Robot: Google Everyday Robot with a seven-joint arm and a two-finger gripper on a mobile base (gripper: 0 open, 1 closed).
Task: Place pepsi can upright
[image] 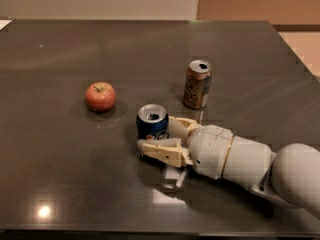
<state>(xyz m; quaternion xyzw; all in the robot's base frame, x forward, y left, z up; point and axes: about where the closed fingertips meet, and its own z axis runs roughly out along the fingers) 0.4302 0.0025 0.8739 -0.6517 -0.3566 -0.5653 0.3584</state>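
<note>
The pepsi can is dark blue with a silver top. It stands upright on the dark table, a little right of centre. My gripper reaches in from the lower right. Its near finger lies along the can's front base. Its far finger sits at the can's right rear. The fingers flank the can's lower body and are opening.
A brown-gold can stands upright just behind and to the right of the pepsi can. A red apple sits to the left. My white arm covers the table's lower right.
</note>
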